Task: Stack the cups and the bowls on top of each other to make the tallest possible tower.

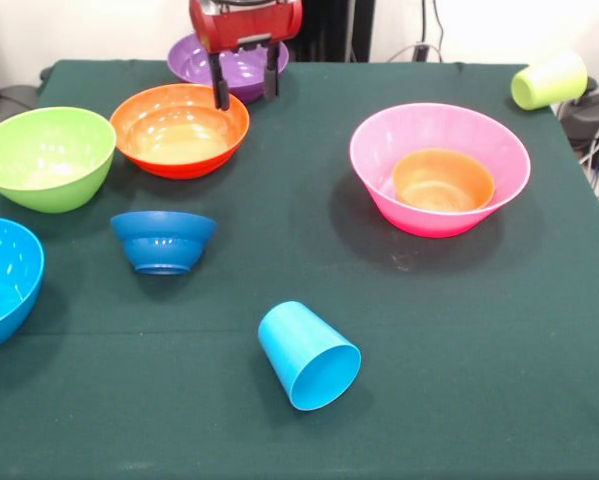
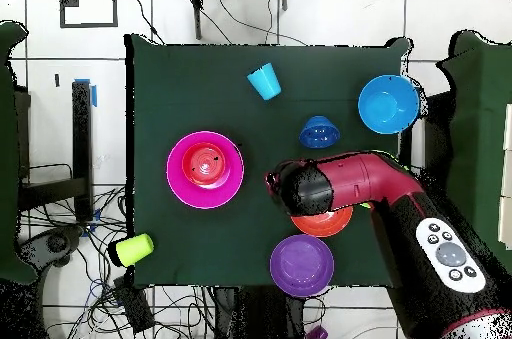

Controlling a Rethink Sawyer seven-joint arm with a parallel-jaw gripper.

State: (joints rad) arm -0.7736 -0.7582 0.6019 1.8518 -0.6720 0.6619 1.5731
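The gripper [image 1: 244,88] hangs with its two dark fingers spread and empty above the open cloth beside the orange bowl [image 1: 180,130], toward the pink bowl. On the green-clothed counter [image 1: 449,350] the pink bowl [image 1: 440,168] holds the small orange bowl [image 1: 443,180], the only nested pair. The lime bowl [image 1: 46,157], dark blue bowl [image 1: 163,241] and sky blue bowl [image 1: 7,280] stand apart. The blue cup [image 1: 308,355] lies on its side; the yellow-green cup [image 1: 549,80] lies at the far corner.
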